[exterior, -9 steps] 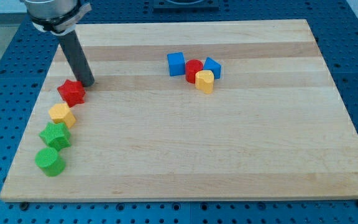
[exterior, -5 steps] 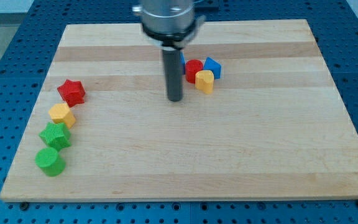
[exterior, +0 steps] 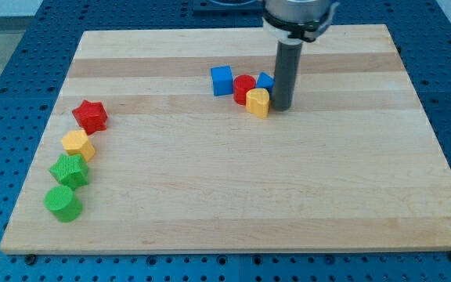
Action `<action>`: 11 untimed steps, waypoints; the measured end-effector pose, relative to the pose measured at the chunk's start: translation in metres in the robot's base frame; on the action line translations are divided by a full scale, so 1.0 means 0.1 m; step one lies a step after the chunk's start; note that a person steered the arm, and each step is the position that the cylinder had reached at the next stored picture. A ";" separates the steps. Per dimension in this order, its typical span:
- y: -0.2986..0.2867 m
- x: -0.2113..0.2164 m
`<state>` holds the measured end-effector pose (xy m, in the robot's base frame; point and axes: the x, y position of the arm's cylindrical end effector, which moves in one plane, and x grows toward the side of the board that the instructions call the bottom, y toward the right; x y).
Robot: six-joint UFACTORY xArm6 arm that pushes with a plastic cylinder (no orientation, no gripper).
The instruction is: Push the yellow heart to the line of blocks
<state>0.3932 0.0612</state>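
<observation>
My tip (exterior: 281, 106) sits just right of the yellow heart (exterior: 257, 102), touching or nearly; can't tell which. No gripper, just a bare rod, holding nothing. Rod hides a small part of a blue triangle. Red cylinder (exterior: 243, 86) & blue triangle (exterior: 221, 80) adjoin the heart. Line of blocks far left: red star (exterior: 90, 116), yellow block (exterior: 77, 145), green star-ish (exterior: 69, 170), green cylinder (exterior: 62, 203).

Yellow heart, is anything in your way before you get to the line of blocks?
Nothing visible. My tip sits just to the view's right of the yellow heart, and the wooden board between the heart and the line (red star, yellow block, two green blocks) holds no blocks.
</observation>
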 end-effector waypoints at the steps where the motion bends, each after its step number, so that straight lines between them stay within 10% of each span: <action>1: -0.39 0.00; 11: -1.62 0.26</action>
<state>0.4190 -0.1010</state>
